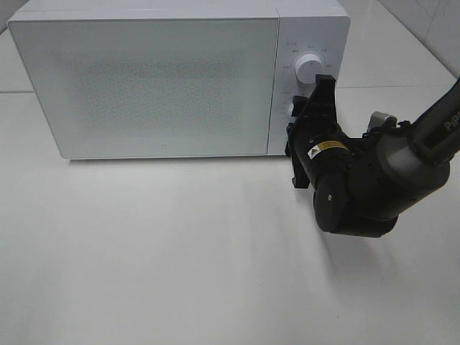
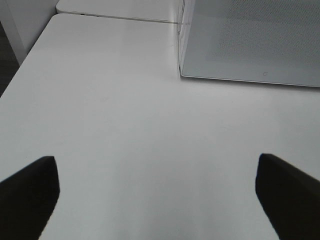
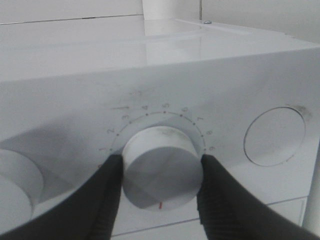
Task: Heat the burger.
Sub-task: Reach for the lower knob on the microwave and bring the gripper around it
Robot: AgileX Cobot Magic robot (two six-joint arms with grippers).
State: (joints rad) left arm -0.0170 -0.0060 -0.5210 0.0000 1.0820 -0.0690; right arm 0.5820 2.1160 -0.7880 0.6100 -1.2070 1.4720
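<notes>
Your left hand (image 2: 157, 172) hangs wide open and empty over bare tabletop (image 2: 125, 125), off the near left corner of the microwave (image 1: 187, 7) — well apart from anything you need now. Moving right, the door (image 1: 151, 75) is shut and its frosted face hides the inside; the burger shows in no view, so you can only judge that it sits behind that door. Further right, on the control panel (image 1: 309, 43), the upper dial (image 1: 307, 67) is free. Next to it, your right hand (image 3: 161, 172) is closed on the lower dial (image 3: 160, 160), one finger touching each side of its rim. That is the relation that matters: the dial's axis points straight out of the panel, in line with the hand — a wrist roll should turn it. Its red tick (image 3: 160, 205) points away from the numbered arc (image 3: 150, 112). Nothing blocks the roll, though the upper dial sits near one finger.
</notes>
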